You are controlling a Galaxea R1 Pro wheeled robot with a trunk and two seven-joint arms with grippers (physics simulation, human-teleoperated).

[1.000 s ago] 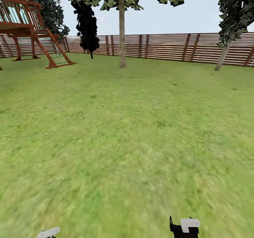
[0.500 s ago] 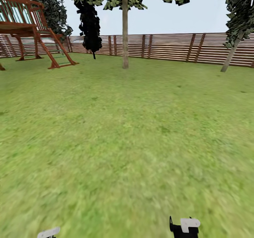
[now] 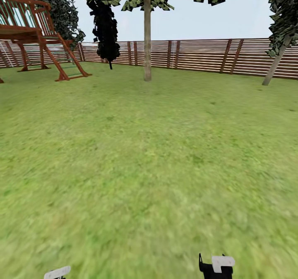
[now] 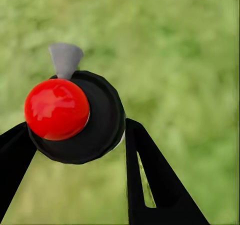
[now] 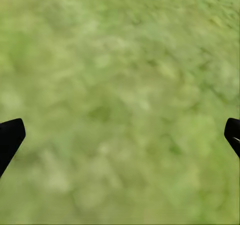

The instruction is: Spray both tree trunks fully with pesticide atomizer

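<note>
Left wrist view puts the left gripper (image 4: 75, 145) in close: its two black fingers (image 4: 150, 180) pinch the small dark round-bodied pesticide atomizer (image 4: 92, 122), one finger on each side of the bottle. A glossy red ball cap (image 4: 56, 108) sits on it, with a grey cone-shaped nozzle (image 4: 65, 59) beside the cap. No label or writing can be read on the bottle. Behind it lies blurry green grass floor (image 4: 180, 60).

Right wrist view has the right gripper (image 5: 120, 135) spread wide, black fingertips (image 5: 10, 137) at opposite edges, nothing between them but grass.

Head view looks across the lawn to a tall tree with a straight grey-tan trunk (image 3: 147, 39), well ahead. A brown slatted wooden fence (image 3: 198, 55) runs behind it, a red-brown wooden play tower (image 3: 37, 34) stands far left, and a second, leaning trunk (image 3: 275, 66) far right.
</note>
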